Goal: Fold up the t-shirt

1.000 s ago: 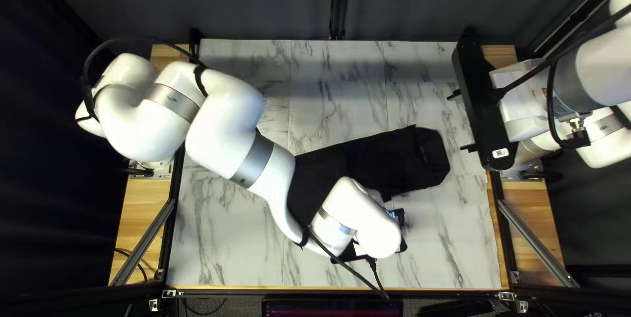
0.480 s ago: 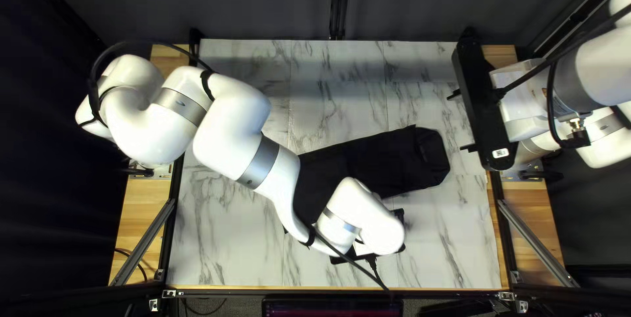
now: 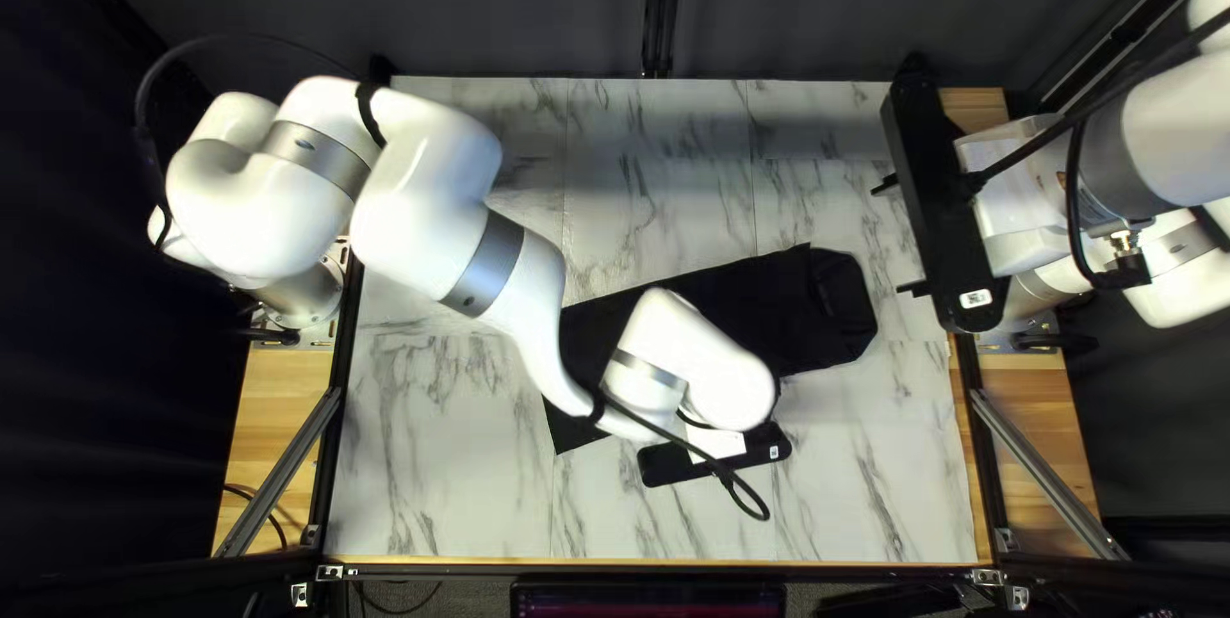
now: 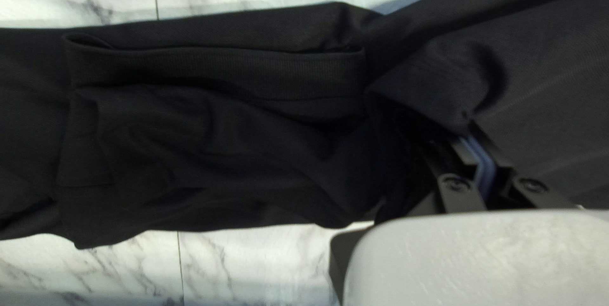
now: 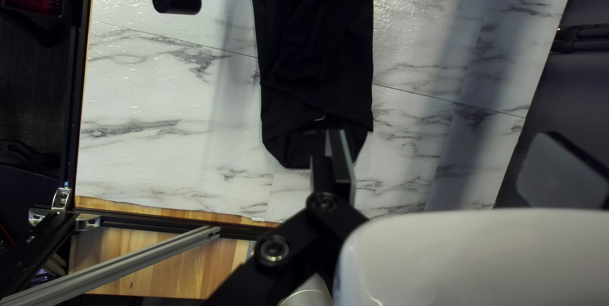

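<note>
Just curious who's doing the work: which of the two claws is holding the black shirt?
The left arm's claw: its fingers pinch the black shirt. The right arm's claw differs: it is wide open, with nothing between its fingers.

1. T-shirt [image 3: 795, 298]: made up in soft, matt black cloth; a finely ribbed band [image 4: 216, 71] is shown.
2. Tabletop [image 3: 436, 464]: surfaced in smooth, marble-patterned sheeting (glare is thrown back in patches, as from a gloss coat).
3. Side boards [image 3: 276, 388]: formed of pale wood, the grain left visible.
4. Left arm [image 3: 417, 215] and right arm [image 3: 1172, 119]: cased in smooth, glossy white shells, ringed with satin grey, metallic-looking bands.
5. Right gripper [image 3: 891, 240]: housed in matt black, marked with a glossy white label [image 3: 976, 299].
6. Diagonal braces [image 3: 282, 471]: made of dull grey metal.
7. Curtain [image 3: 487, 3]: hung in matt dark cloth.
</note>
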Tool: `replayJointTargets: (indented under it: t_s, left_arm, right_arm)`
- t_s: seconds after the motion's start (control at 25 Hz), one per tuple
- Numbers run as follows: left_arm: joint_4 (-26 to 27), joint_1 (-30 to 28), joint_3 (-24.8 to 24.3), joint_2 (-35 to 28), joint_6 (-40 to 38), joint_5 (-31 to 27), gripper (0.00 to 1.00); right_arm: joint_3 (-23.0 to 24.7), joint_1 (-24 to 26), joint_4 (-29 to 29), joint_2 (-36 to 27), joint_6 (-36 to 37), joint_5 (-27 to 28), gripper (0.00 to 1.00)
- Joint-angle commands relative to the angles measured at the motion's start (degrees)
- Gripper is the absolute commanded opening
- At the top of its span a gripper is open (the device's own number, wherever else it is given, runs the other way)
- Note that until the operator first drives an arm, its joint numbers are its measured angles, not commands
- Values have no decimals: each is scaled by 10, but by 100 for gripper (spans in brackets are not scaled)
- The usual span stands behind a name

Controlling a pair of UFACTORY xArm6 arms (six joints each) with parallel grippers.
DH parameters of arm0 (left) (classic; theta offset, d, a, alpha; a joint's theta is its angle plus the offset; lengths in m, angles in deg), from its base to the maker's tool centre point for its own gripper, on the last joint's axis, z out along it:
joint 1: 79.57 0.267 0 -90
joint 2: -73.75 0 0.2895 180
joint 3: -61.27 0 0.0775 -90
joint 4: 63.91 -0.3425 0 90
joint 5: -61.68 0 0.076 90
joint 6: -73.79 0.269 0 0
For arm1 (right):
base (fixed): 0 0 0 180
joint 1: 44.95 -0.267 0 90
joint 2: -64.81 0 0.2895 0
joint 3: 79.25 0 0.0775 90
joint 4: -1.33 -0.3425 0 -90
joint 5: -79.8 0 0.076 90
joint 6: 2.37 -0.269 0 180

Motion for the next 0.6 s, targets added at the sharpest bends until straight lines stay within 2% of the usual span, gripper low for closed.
replayJointTargets:
  t_s: [0.04, 0.2, 0.32, 0.48, 0.52, 0.56, 0.6]
  left_arm:
    - [10, -2, -28, -27, 5, 23, 100]
    - [24, 3, -78, -70, 3, 61, 100]
    - [38, 10, -146, -129, -4, 105, 100]
    - [52, 28, -314, -286, -33, 196, 100]
    - [52, 31, -341, -316, -38, 205, 100]
    - [50, 41, -388, -377, -50, 211, 100]
    - [47, 44, -404, -399, -58, 214, 100]
  right_arm:
    - [0, 0, 0, 0, 0, 0, 100]
    - [0, 0, 0, 0, 0, 0, 100]
    - [0, 0, 0, 0, 0, 0, 100]
    - [0, 0, 0, 0, 0, 0, 100]
    - [0, 0, 0, 0, 0, 0, 100]
    - [0, 0, 0, 0, 0, 0, 100]
    - [0, 0, 0, 0, 0, 0, 100]
